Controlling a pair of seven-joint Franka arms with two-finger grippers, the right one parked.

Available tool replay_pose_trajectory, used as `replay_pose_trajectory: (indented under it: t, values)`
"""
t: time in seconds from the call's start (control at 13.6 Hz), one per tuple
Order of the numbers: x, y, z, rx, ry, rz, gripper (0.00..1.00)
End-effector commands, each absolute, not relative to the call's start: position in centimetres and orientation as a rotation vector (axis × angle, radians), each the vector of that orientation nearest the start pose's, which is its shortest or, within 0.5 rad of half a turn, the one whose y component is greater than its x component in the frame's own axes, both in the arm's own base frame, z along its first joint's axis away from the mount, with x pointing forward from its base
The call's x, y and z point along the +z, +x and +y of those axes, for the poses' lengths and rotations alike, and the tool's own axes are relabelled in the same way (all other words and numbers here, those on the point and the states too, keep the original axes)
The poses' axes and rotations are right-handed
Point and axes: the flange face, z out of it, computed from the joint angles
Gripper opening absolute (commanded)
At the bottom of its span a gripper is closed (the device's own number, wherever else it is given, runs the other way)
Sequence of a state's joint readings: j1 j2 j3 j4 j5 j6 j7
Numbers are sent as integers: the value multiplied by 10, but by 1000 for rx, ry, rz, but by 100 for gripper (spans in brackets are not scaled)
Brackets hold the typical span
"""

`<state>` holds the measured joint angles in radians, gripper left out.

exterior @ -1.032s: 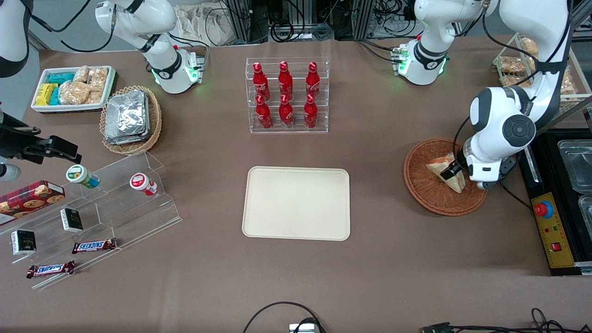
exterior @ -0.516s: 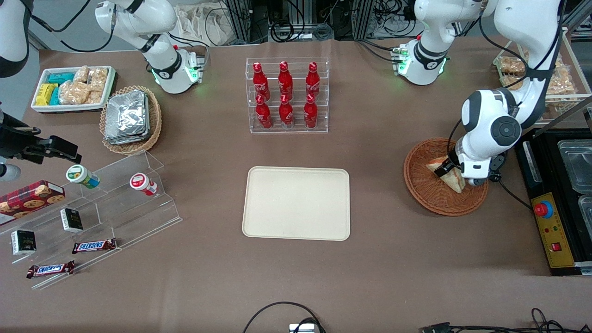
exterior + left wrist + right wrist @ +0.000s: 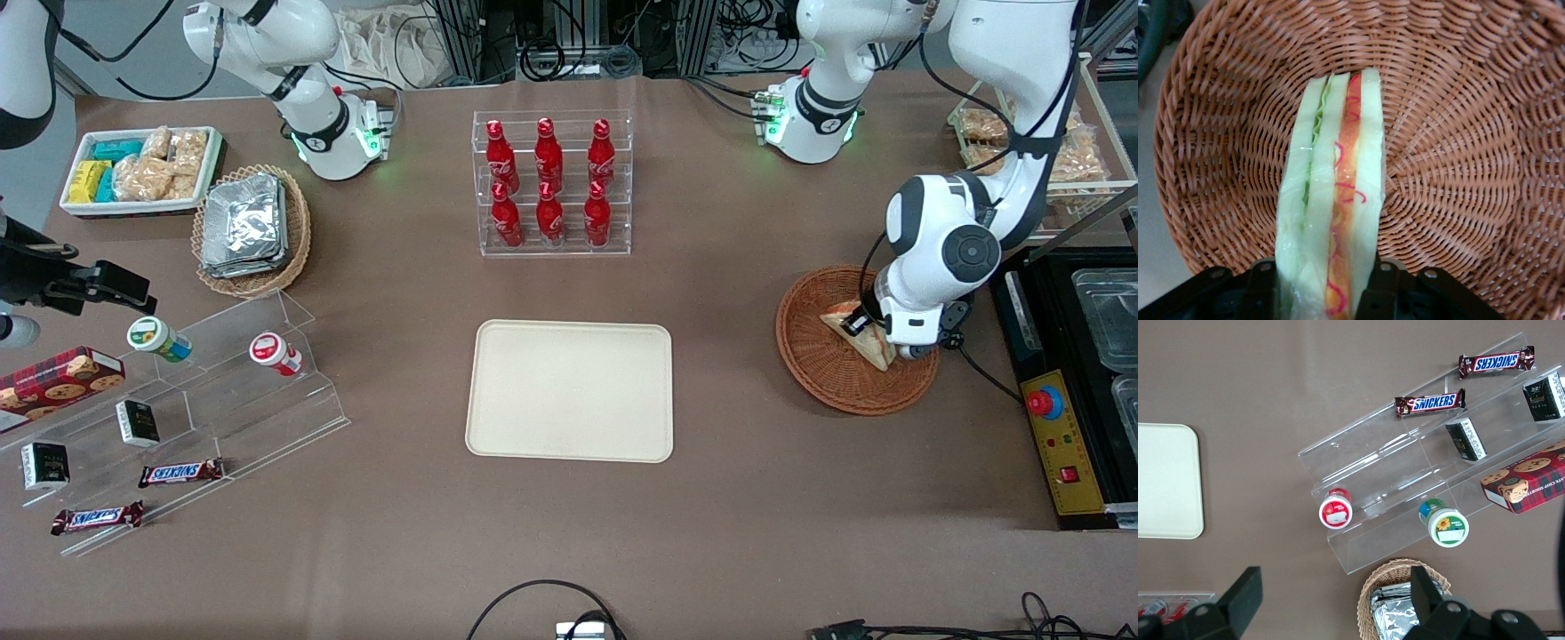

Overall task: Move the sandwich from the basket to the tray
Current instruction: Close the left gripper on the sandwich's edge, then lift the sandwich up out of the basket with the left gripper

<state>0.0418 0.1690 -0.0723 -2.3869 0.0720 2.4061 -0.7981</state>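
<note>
The sandwich (image 3: 877, 350), a pale bread wedge with orange and green layers, is in the reddish-brown wicker basket (image 3: 827, 378) toward the working arm's end of the table. My gripper (image 3: 861, 325) is down inside the basket, shut on the sandwich. In the left wrist view the sandwich (image 3: 1335, 193) stands on edge, filling side toward the camera, with the black fingers (image 3: 1386, 283) pressed against both bread faces and my gripper (image 3: 1328, 283) over the basket (image 3: 1458, 167). Whether the sandwich is off the weave I cannot tell. The cream tray (image 3: 569, 391) lies bare at mid-table, also in the right wrist view as the tray (image 3: 1165, 480).
A clear rack of red bottles (image 3: 551, 182) stands farther from the camera than the tray. A black control box with a red button (image 3: 1058, 427) and a wire rack of snacks (image 3: 1067, 142) flank the basket. A tan basket of foil packets (image 3: 251, 229) and acrylic steps with snacks (image 3: 196, 382) lie toward the parked arm's end.
The arm's wrist has shifted slightly away from the front camera and toward the tray. The sandwich shows narrower now, up on edge between the fingers. Hardly anything moved in the last half second.
</note>
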Motion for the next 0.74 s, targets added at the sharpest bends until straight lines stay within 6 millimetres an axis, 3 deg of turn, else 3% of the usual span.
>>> replay_pose_trajectory:
  t: [0.0,0.37,0.52,0.66]
  values:
    - [269,495,-16,158,-2856,-1054,0]
    - [373,551,-17,257,-2836,-978,0]
    - [408,564,-17,267,-2871,-914,0]
    - [427,571,-24,268,-2889,-856,0]
